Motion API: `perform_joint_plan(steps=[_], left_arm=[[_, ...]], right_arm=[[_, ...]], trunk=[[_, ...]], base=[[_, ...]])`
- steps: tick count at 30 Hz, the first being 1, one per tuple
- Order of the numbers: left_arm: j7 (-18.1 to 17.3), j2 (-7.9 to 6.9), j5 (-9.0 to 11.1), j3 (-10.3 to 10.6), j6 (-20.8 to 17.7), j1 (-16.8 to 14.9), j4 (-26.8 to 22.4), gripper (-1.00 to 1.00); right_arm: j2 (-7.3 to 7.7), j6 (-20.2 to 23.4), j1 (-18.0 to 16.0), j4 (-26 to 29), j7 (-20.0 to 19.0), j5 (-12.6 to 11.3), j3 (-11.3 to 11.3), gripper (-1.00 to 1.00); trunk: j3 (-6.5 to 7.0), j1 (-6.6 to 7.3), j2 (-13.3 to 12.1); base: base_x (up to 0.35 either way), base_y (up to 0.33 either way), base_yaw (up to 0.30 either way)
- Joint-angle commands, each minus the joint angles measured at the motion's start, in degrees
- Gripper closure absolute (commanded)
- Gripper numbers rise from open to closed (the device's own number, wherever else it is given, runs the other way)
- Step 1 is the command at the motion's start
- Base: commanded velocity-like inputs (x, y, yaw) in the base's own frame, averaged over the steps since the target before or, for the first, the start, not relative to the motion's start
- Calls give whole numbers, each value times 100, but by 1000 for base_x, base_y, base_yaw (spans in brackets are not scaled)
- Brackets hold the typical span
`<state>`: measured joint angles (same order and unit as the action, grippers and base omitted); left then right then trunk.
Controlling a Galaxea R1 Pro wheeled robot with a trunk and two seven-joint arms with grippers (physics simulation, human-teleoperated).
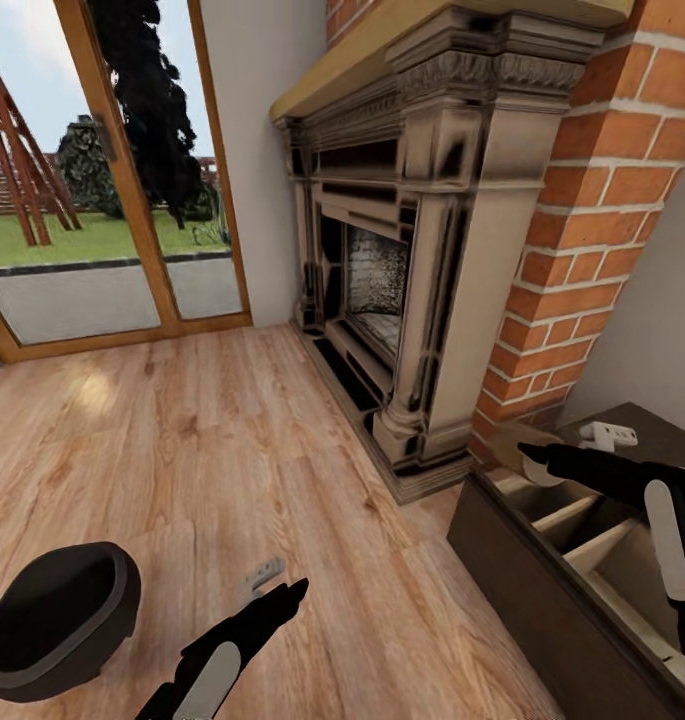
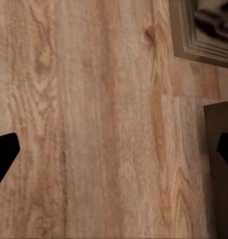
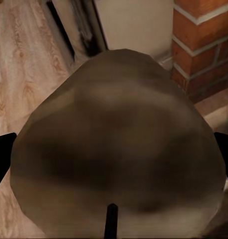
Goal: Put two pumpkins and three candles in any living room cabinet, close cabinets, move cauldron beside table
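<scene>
Candle [image 3: 118, 144], rendered dull tan-brown, sits between the two fingers of the right gripper [image 1: 537, 458], its short dark wick pointing toward the wrist camera. In the right wrist view the fingertips [image 3: 3, 157] flank the rounded body on either side, apparently touching it, so the jaws are grasping the candle. In the head view the candle hangs above the end of the dark-brown cabinet [image 1: 542, 590] nearest the fireplace, just beside the brick column [image 1: 592, 230]. The cabinet's inside shows from above, with pale wooden dividers [image 1: 582, 525]. The small white object [image 1: 607, 434] close behind the gripper is part of the right arm.

Left gripper [image 1: 282, 598] hovers over bare wooden floor [image 1: 182, 430], jaws released and wide apart, nothing between them. Black cauldron [image 1: 57, 620] stands on the floor near the left arm. The ornate fireplace surround [image 1: 422, 250] stands against the wall, a glass patio door [image 1: 102, 200] beside it.
</scene>
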<state>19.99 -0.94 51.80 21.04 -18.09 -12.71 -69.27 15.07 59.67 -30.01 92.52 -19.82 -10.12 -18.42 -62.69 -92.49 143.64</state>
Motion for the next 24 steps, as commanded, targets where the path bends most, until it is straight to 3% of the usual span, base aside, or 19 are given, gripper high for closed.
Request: perform_joint_plan(steps=[1, 7, 20, 24], left_arm=[[50, -5, 55, -15, 8, -3, -4, -100], [48, -21, 75, -71, 25, -11, 205, -100], [41, -35, 109, -85, 34, -12, 221, -100], [34, -29, 116, -511, 29, -12, 221, -100]], right_arm=[[5, 33, 3, 3, -5, -42, -4, 100], [13, 33, 52, 3, -10, -19, -69, 100], [16, 33, 64, -18, -5, 123, -82, 100], [14, 33, 224, -45, -6, 148, -83, 100]], trunk=[[14, 4, 1], [127, 19, -7], [86, 19, -7], [75, 19, -7]], base=[[0, 0, -272], [0, 0, -272], [0, 0, -272], [0, 0, -273]])
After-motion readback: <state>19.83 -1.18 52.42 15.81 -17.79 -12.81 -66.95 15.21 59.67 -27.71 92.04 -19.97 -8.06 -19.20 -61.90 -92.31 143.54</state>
